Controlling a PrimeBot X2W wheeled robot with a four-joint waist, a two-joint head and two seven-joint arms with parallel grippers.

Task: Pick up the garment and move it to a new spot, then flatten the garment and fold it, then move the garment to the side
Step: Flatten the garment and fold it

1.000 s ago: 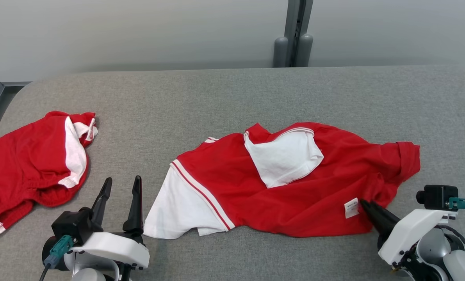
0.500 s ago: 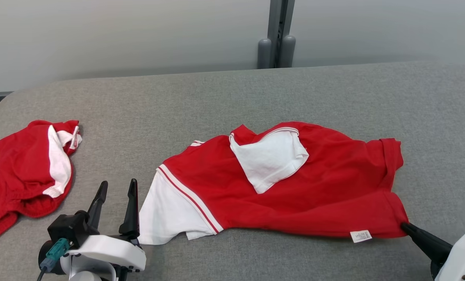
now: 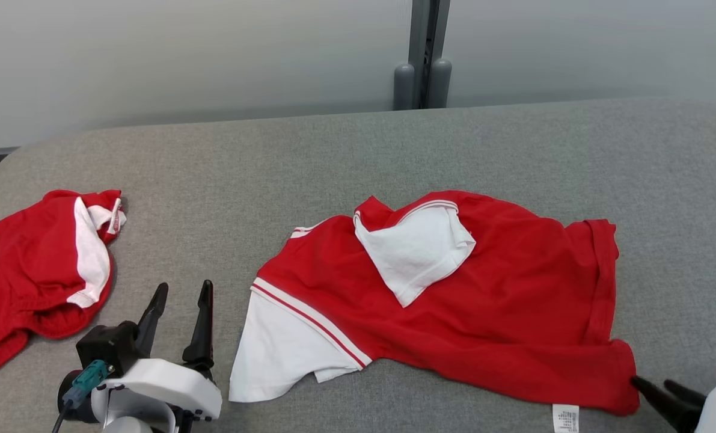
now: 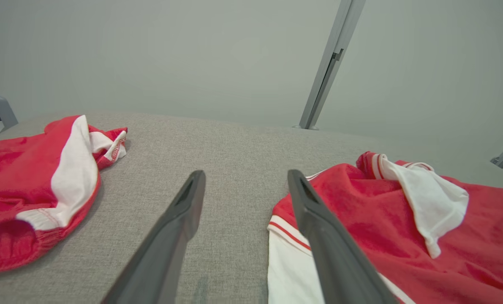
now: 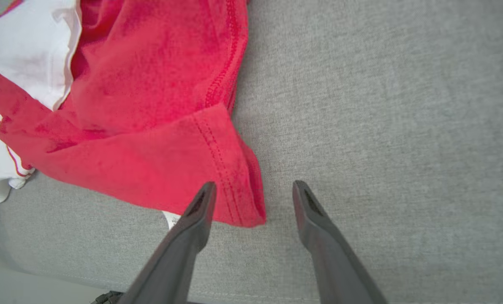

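Looking at a shirt sprawling red and white across the middle and right of the bench, close to the front edge, only partly flattened, with one white sleeve flopping over the chest. Judging it as light, limp knit: sagging wherever unsupported, bunching instead of sliding as one sheet, probably clinging a little to the bench's grey cloth, and not fragile at all. Calling for two well-spaced holds rather than one to keep it flat in moving, likely pinching at the stitched hem or the shoulder seams for the firmer bite of doubled cloth. Avoiding the label at the front hem as too small for hauling. Seeing the right tool released, fingers spread, gripping nothing, straddling the near hem corner. Seeing the left tool released too, gaping wide, empty, hanging near the shirt's left end. Leaving alone a second garment lying well apart at the bench's left.
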